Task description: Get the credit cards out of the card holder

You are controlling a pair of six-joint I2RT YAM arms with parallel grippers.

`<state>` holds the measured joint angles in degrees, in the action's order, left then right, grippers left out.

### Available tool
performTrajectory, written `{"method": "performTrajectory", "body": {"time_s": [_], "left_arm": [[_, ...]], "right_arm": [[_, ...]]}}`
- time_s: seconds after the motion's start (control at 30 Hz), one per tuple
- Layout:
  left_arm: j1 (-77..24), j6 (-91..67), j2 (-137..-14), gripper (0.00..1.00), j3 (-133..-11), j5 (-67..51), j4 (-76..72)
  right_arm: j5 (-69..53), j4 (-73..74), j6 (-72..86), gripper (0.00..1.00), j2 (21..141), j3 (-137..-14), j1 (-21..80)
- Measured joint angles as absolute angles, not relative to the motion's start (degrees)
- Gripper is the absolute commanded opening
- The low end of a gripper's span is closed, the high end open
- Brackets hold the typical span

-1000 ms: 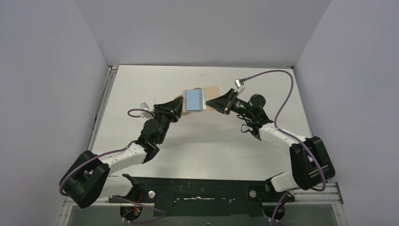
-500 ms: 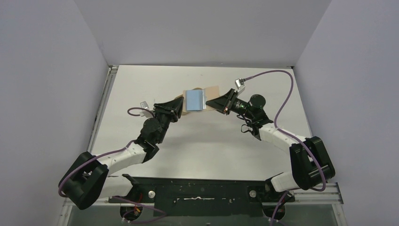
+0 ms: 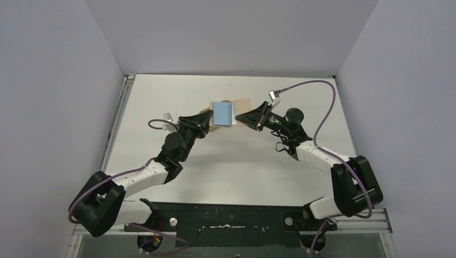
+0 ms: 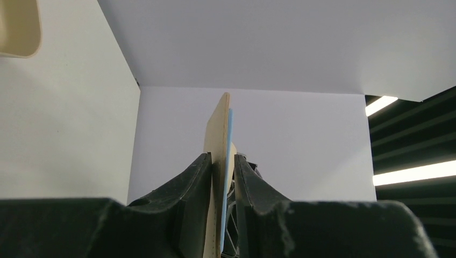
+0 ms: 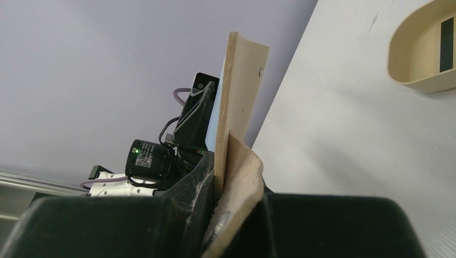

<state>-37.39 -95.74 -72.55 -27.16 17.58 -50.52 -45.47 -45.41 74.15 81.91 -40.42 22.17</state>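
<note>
A: How far along are we?

B: Midway, I'd judge. The holder (image 3: 222,113) is up off the table (image 3: 231,161), held open between the two arms with its blue inside facing up.

A: Who has it?

B: Both. The left gripper (image 3: 202,123) is pinched tight on one edge, with the tan panel and blue lining between its fingers. The right gripper (image 3: 242,116) is clamped on the opposite tan flap.

A: Any cards out?

B: The right wrist view shows the tray (image 5: 408,54) on the table with something black-striped in it. That's likely a card (image 5: 446,51), but the frame cuts most of it off.

A: And inside the holder?

B: Can't tell. No card edge shows clearly. Whatever is in there has yet to come out.
</note>
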Motion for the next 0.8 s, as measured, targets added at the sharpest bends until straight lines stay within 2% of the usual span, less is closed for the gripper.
{"method": "performTrajectory", "body": {"time_s": [0.27, 0.67, 0.7, 0.8], "left_arm": [[-37.3, -95.7, -71.9, 0.01, -27.2, 17.6, -48.0], [-37.2, -91.7, -68.9, 0.0, -27.2, 17.6, -45.4], [-37.2, -90.7, -68.8, 0.0, -27.2, 17.5, -45.4], [-37.2, -87.6, -67.8, 0.0, -27.2, 16.9, -43.9]], "right_arm": [[-45.5, -45.5, 74.2, 0.0, 81.9, -40.3, 22.2], [-45.6, -46.6, 74.2, 0.0, 82.1, -39.0, 22.2], [-45.5, -46.7, 74.1, 0.06, 82.2, -38.9, 22.2], [-45.5, -46.4, 73.7, 0.61, 82.7, -38.3, 22.2]]}}
